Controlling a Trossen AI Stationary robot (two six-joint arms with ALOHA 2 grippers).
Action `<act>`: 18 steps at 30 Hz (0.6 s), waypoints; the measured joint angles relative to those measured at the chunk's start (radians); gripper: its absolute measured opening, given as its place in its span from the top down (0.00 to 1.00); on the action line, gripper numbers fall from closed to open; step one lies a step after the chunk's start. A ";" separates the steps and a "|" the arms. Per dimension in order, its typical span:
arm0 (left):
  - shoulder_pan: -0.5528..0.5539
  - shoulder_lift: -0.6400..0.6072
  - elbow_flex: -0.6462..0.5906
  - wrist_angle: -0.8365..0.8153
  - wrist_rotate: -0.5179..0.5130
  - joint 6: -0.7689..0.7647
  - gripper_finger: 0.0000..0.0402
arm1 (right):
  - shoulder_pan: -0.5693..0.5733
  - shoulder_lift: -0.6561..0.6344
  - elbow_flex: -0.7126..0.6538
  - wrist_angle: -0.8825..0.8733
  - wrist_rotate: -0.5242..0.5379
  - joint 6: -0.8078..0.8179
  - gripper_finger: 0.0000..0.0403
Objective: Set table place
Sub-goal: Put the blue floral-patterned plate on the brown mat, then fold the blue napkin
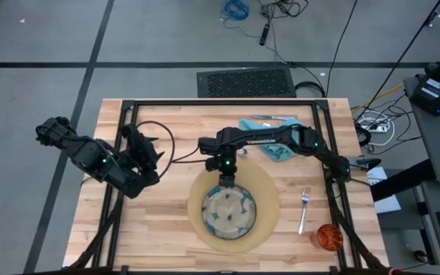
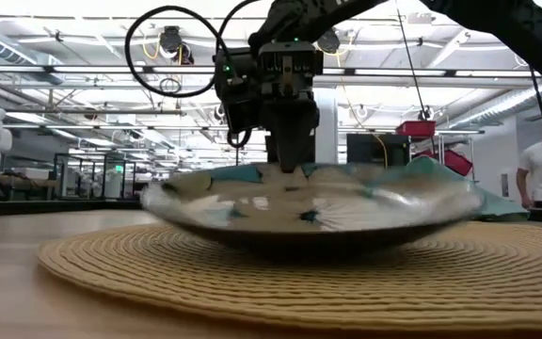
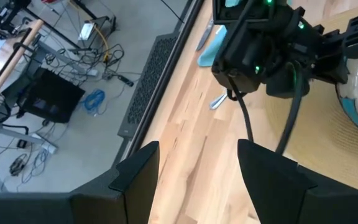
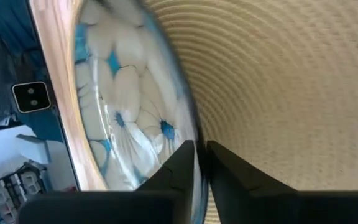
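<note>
Right gripper [image 1: 226, 183] pinched narrow on far rim of the round white glazed plate with teal flower pattern [image 1: 231, 211], sat on the round tan woven placemat [image 1: 270, 191] near front middle of the pale wooden plank table [image 1: 174, 221]. Left gripper [image 1: 147, 153] hung wide, holding nothing, over table's left side

My right arm reaches across the tabletop [image 1: 166, 221] from its far right side, wrist bent down, my right hand [image 1: 227, 182] pinching the plate's [image 1: 230, 211] far rim between nearly closed fingers [image 4: 180, 163]. My left arm waits folded over the tabletop's left edge, left hand [image 1: 150, 153] open.
</note>
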 joint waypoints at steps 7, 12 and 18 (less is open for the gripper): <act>-0.005 0.000 0.000 0.000 0.000 -0.001 0.50 | -0.001 0.000 0.000 -0.003 0.051 0.014 0.88; -0.018 0.000 0.000 0.000 0.001 -0.008 0.50 | 0.000 0.000 0.000 -0.020 0.054 0.014 0.87; -0.026 0.000 0.000 0.000 0.001 -0.024 0.50 | -0.011 -0.029 0.000 -0.019 0.053 0.009 0.87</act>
